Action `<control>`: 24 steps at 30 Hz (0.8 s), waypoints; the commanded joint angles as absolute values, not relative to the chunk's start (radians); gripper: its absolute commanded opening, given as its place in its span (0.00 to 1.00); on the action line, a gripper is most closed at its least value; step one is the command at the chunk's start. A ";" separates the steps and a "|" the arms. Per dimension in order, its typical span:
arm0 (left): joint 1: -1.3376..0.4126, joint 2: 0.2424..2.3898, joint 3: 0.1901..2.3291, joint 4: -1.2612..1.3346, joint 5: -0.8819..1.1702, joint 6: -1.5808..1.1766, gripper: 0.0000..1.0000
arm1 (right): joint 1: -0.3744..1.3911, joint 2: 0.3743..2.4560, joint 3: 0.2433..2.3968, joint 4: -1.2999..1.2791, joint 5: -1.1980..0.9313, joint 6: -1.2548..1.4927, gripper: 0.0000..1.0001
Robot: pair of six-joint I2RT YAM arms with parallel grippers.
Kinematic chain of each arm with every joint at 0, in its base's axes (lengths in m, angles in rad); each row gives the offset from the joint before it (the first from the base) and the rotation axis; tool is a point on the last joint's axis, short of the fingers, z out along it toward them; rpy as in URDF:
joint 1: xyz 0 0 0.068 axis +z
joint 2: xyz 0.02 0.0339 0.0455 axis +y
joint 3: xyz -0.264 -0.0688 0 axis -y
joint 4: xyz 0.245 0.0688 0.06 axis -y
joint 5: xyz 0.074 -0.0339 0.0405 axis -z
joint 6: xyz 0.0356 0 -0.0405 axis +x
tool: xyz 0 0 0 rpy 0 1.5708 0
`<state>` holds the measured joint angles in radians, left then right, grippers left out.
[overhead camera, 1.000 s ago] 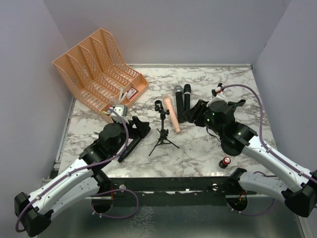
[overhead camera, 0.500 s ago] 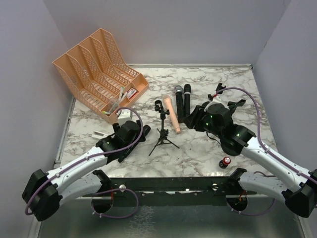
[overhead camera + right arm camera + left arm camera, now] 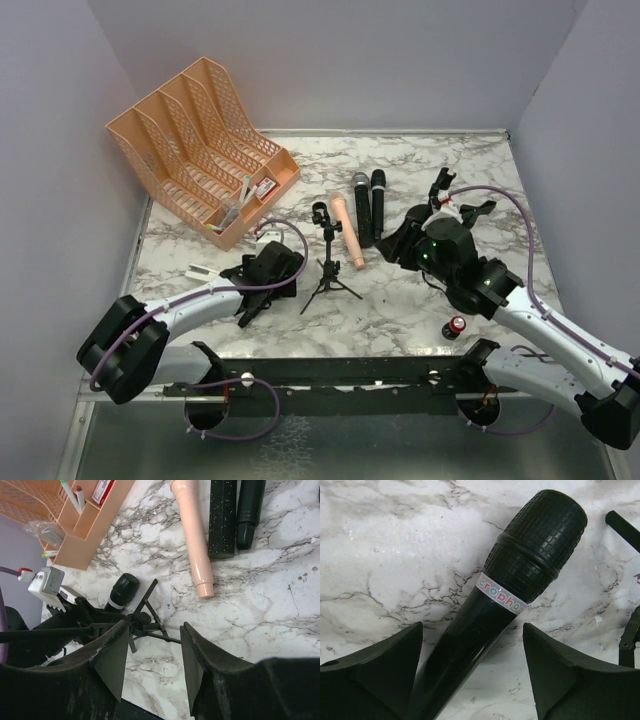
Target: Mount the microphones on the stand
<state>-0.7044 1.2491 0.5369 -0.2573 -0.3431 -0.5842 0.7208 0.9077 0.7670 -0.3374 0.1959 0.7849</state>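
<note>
One black microphone [image 3: 520,575] lies slanted on the marble, and my left gripper [image 3: 472,630] is open astride its handle, low over the table. In the top view that gripper [image 3: 283,272] sits just left of the small black tripod stand [image 3: 327,265], which is upright with nothing in its clip. A peach-pink microphone [image 3: 347,230], a silver-headed one [image 3: 362,205] and another black one [image 3: 378,195] lie side by side right of the stand. My right gripper [image 3: 152,655] hangs open and empty above the table, near the stand's legs [image 3: 150,622].
An orange file organizer [image 3: 195,145] with small items stands at the back left. A red-topped battery [image 3: 456,327] stands near the front right edge. A white tag [image 3: 203,270] lies behind my left arm.
My left arm moved almost straight down, lowering its gripper over the black microphone, and its jaws widened a little. My right gripper shifted only slightly.
</note>
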 commanded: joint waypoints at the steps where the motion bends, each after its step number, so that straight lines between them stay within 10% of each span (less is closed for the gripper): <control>1: -0.677 1.285 0.552 -0.189 -0.255 -0.535 0.76 | 0.721 0.922 0.777 -0.316 0.242 0.790 0.50; 15: -0.665 1.395 0.647 -0.230 -0.194 -0.464 0.02 | 0.721 0.975 0.788 -0.310 0.236 0.789 0.50; 24: -0.665 1.236 0.734 -0.295 -0.269 -0.447 0.00 | 0.721 0.946 0.785 -0.320 0.257 0.787 0.50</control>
<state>-0.6674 1.3384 0.6582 -0.2581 -0.2256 -0.4656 0.7204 0.9718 0.7685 -0.3298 0.2188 0.7853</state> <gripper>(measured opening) 0.384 0.501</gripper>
